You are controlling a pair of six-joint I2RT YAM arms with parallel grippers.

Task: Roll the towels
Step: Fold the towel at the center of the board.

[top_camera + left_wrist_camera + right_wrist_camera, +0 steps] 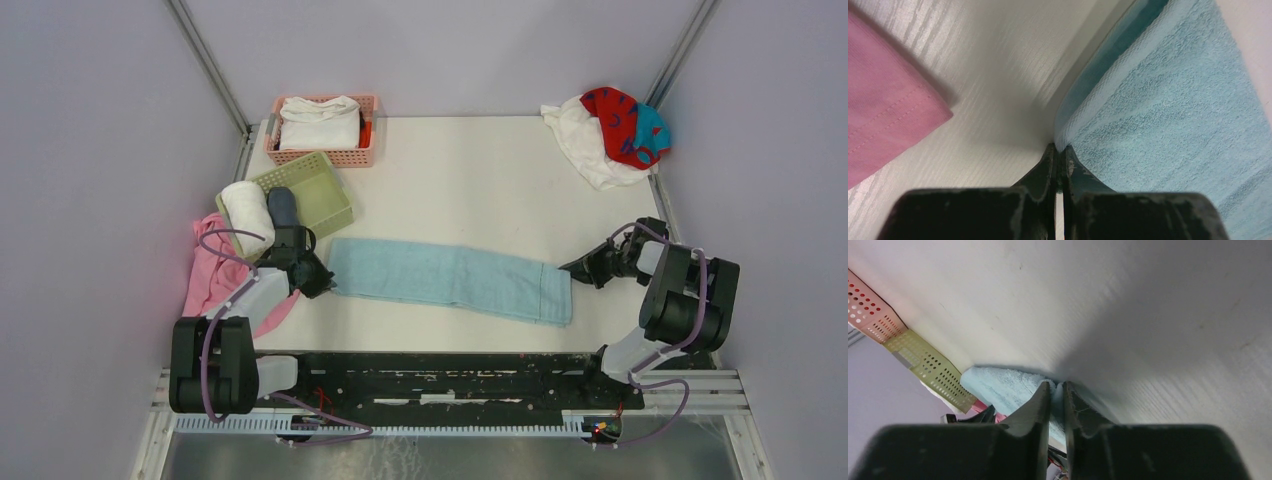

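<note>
A light blue towel (450, 278) lies as a long folded strip across the middle of the table. My left gripper (325, 278) is at its left end. In the left wrist view its jaws (1058, 146) are shut, with the towel's edge (1173, 115) pinched at the tips. My right gripper (572, 270) is at the right end, where the jaws (1057, 385) have closed on the towel's edge (1003, 385). A white towel (585, 145) and a red towel with teal marks (622, 122) lie bunched in the back right corner.
A green basket (320, 190) at the back left holds a rolled white towel (248, 215) and a dark roll (283, 207). Behind it, a pink basket (345, 155) holds folded white cloth. A plain pink cloth (212, 278) lies at the left edge, beside my left arm.
</note>
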